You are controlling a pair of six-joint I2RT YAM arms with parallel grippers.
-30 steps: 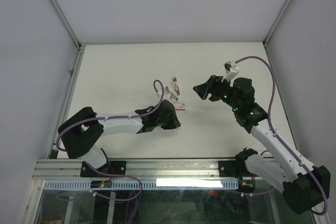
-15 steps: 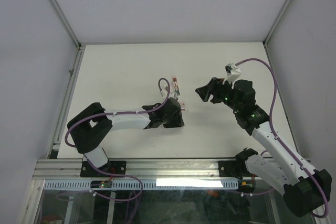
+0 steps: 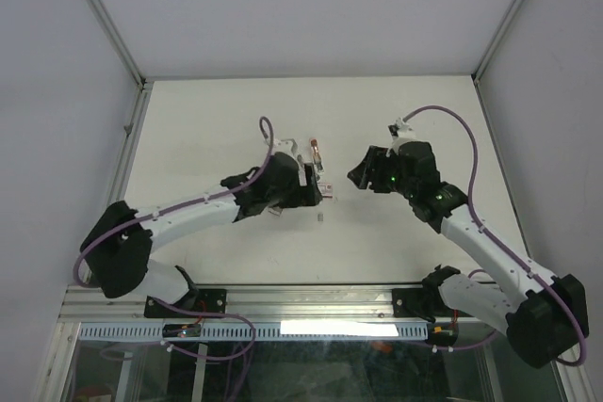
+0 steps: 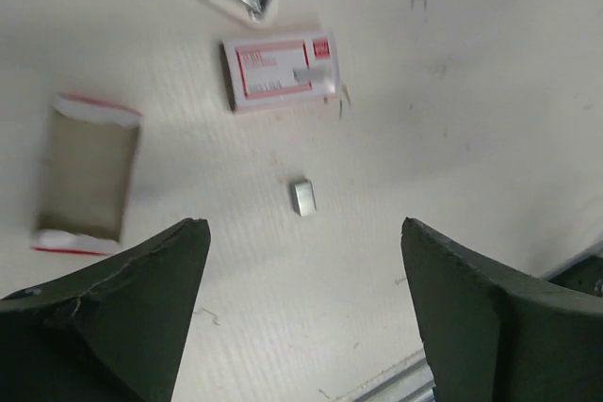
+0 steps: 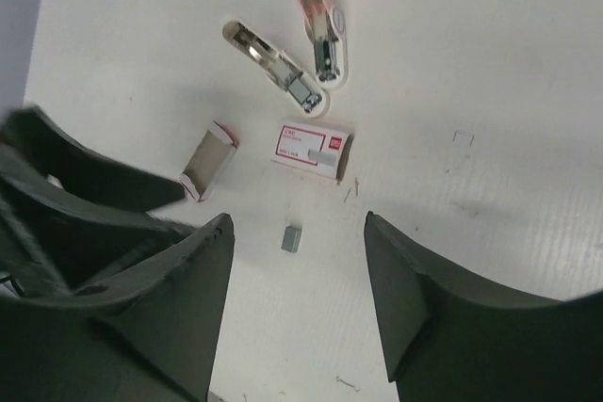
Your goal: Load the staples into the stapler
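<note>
The staples [image 4: 303,197] are a small silvery-grey block lying loose on the white table, also seen as the staples [image 5: 292,237] and the staples [image 3: 321,217]. The stapler [image 5: 300,44] lies hinged open beyond them, pink top and white base splayed apart, metal channel showing. My left gripper [image 4: 303,225] hovers open just short of the staples, holding nothing. My right gripper [image 5: 298,217] hangs open to the right of the same block and beyond it, clear of it. In the top view the left gripper [image 3: 309,185] and right gripper [image 3: 358,176] face each other across the stapler [image 3: 315,152].
A red-and-white staple box [image 5: 313,150] lies between stapler and staples. Its empty cardboard sleeve [image 5: 209,159] rests to the left, close to the left arm's fingers [image 5: 85,185]. A few loose single staples dot the table [image 5: 490,63]. A metal rail [image 3: 283,303] runs along the near edge.
My left gripper has opened wide and drawn back towards the stapler, uncovering the staples, which lie loose on the table. The right gripper has moved lower and narrowed a little.
</note>
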